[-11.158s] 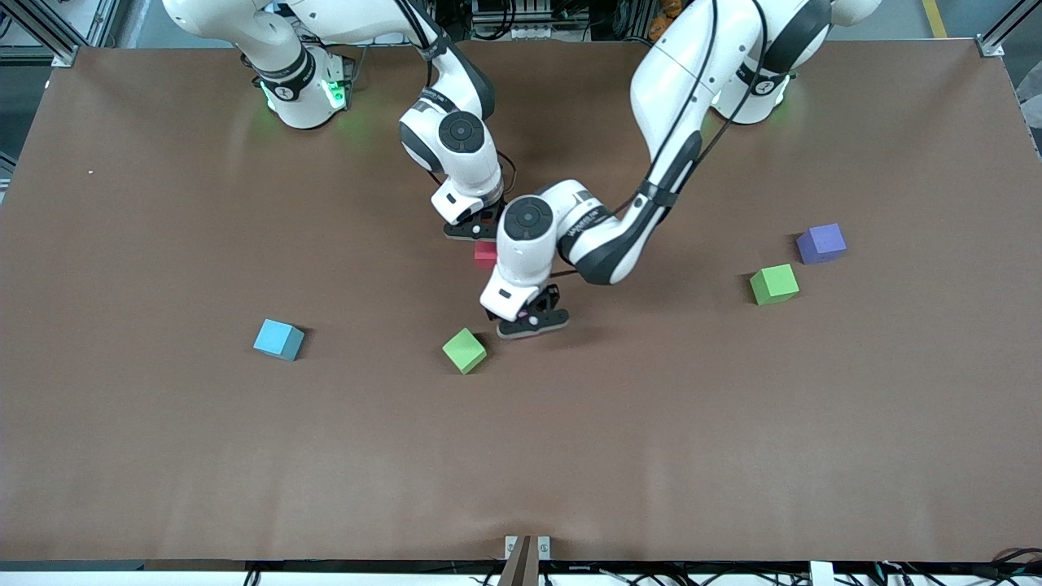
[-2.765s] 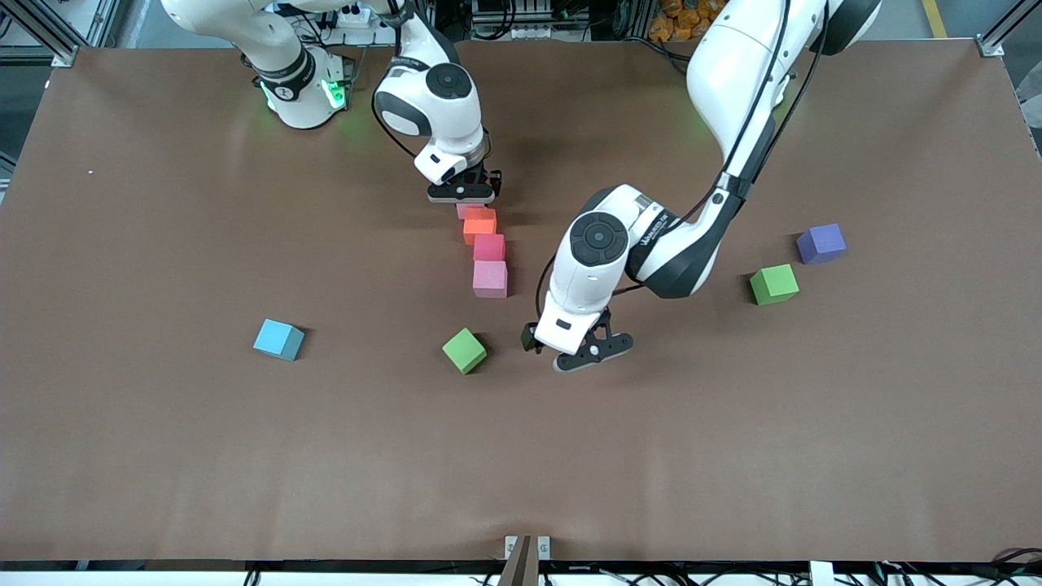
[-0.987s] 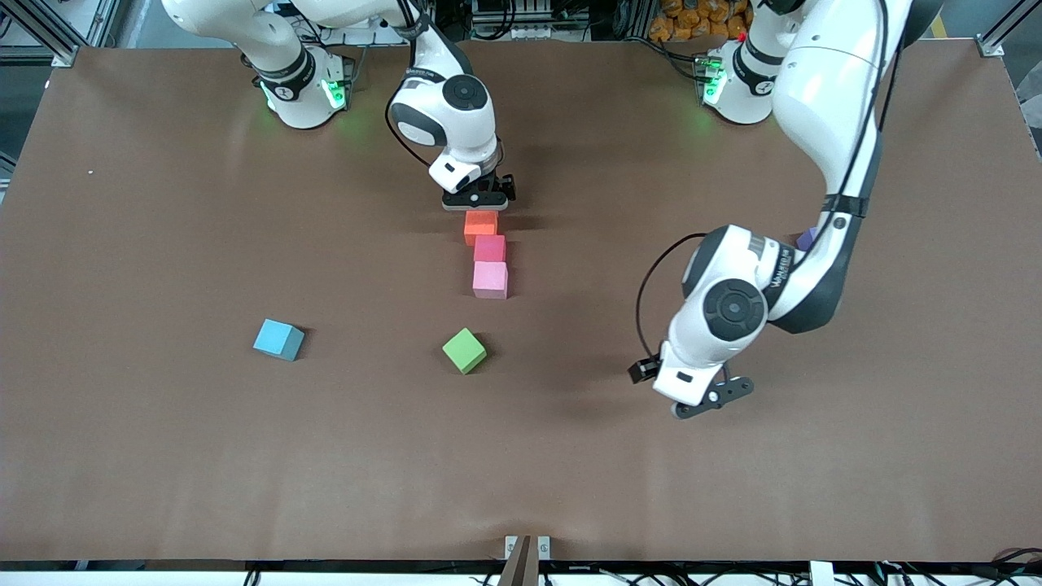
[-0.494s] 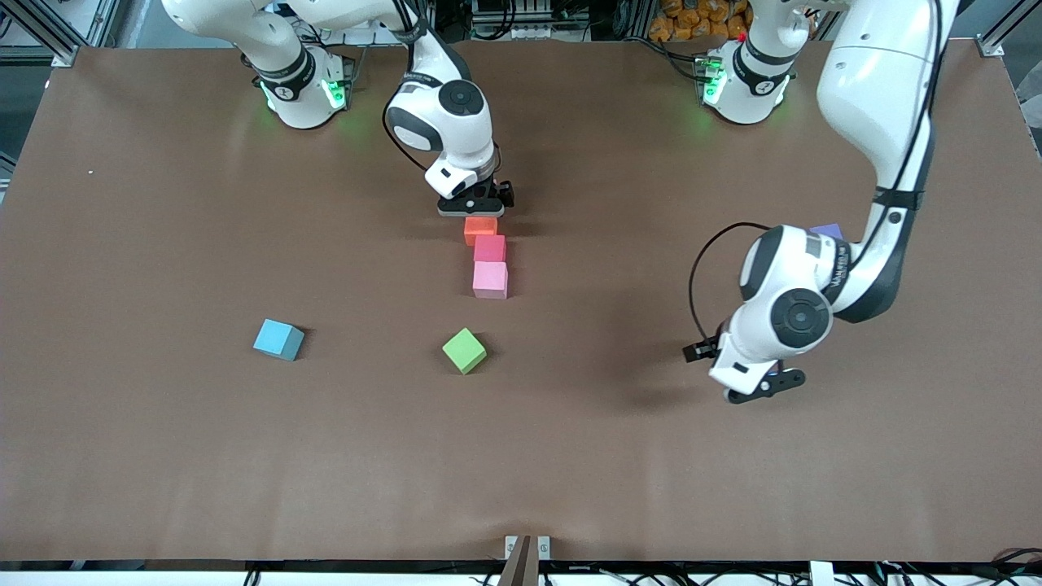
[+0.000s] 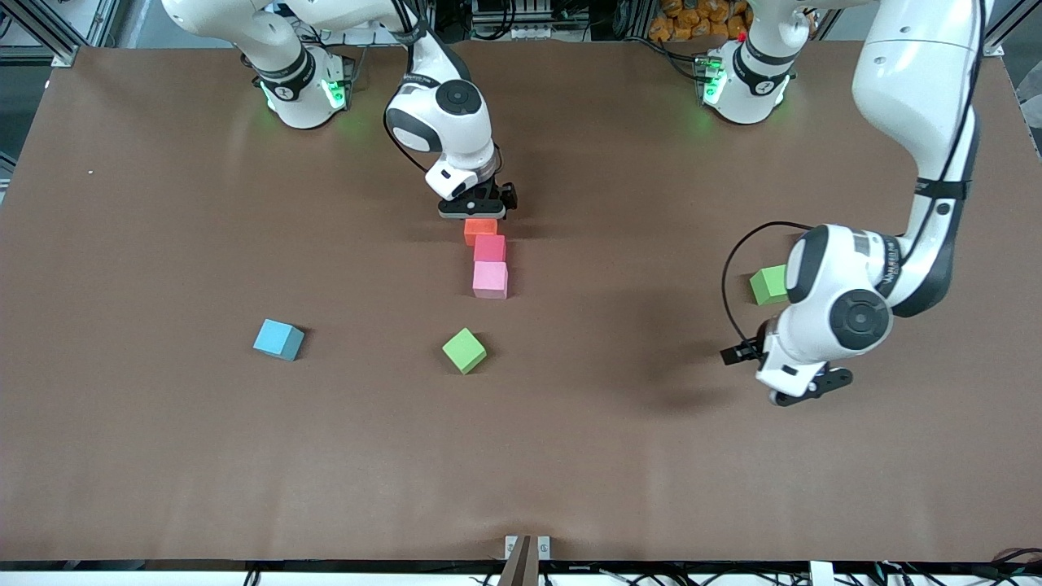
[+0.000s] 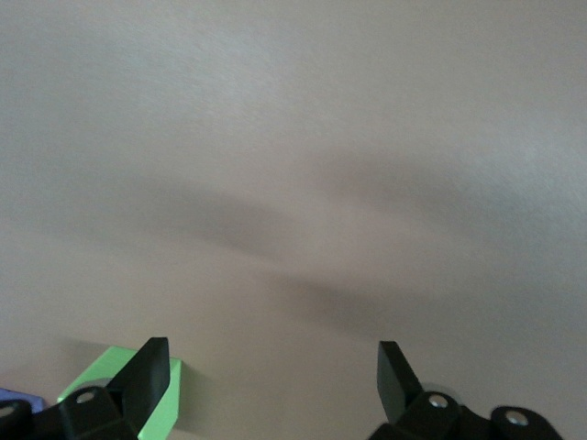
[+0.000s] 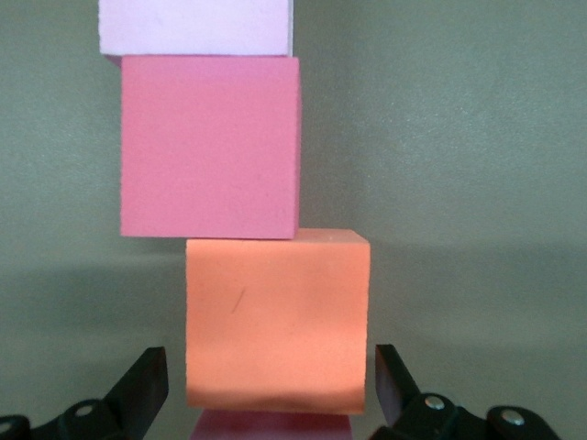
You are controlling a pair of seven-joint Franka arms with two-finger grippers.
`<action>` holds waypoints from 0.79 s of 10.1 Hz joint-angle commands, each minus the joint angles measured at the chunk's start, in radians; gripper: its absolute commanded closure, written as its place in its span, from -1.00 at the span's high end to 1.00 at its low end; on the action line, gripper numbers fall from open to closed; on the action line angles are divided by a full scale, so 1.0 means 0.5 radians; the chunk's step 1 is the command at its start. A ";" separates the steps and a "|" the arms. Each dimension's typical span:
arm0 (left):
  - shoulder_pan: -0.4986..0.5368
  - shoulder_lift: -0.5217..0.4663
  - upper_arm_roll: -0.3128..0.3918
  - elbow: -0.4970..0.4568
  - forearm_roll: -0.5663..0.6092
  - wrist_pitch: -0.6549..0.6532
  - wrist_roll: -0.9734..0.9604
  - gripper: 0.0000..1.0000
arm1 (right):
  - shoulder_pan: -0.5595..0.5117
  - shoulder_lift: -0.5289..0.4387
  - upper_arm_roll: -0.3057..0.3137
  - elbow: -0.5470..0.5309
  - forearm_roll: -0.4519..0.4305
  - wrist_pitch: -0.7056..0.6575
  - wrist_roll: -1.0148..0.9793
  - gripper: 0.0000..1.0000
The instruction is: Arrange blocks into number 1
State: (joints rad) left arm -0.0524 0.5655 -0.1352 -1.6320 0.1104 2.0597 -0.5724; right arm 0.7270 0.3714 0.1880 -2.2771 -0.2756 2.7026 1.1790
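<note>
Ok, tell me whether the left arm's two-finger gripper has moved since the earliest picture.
Yes. The left gripper left the block column and now hangs toward its own end, beside a green foam cube.

R arm reaches from its base toward table centre, wrist bent down; right gripper (image 5: 472, 213) low, just over the orange block (image 5: 480, 232), jaws wide apart. L arm arcs high, elbow up; left gripper (image 5: 806, 391) up in air, well apart from orange block, toward L arm's end, jaws wide.
</note>
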 commanded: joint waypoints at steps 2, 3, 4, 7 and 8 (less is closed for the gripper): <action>0.083 -0.069 -0.012 -0.095 -0.003 -0.002 0.074 1.00 | -0.018 -0.015 0.001 0.023 0.024 0.019 0.053 1.00; 0.092 -0.069 -0.012 -0.111 -0.003 -0.002 0.077 1.00 | -0.049 -0.073 0.001 0.020 0.024 0.001 0.044 1.00; 0.092 -0.069 -0.012 -0.114 -0.003 -0.005 0.074 1.00 | -0.073 -0.138 0.004 0.001 0.024 -0.018 0.026 1.00; 0.077 -0.073 -0.012 -0.117 -0.003 -0.005 0.071 1.00 | -0.177 -0.288 0.014 -0.038 0.020 -0.131 -0.075 1.00; 0.080 -0.085 -0.012 -0.108 -0.003 -0.005 0.065 1.00 | -0.242 -0.328 0.011 -0.081 0.020 -0.134 -0.188 1.00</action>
State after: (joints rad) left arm -0.0144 0.5610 -0.1394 -1.6594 0.1104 2.0593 -0.5512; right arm 0.6502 0.2661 0.1841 -2.2655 -0.2730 2.6435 1.1512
